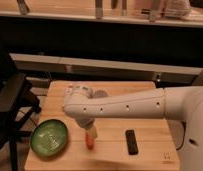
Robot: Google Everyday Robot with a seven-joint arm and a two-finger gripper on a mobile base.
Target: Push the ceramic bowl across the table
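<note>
Ceramic bowl (pixel 50 137) sat at front-left corner of bench (pixel 110 157), apparently unpushed. Gripper (pixel 90 131) hovered just right of bowl, over small orange item (pixel 89 144). Fingers spread wide, gripping nothing. Whole push left to do.

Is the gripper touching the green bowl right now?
No, the gripper hangs above the table beside the ceramic bowl, with a strip of bare wood showing between them.
</note>
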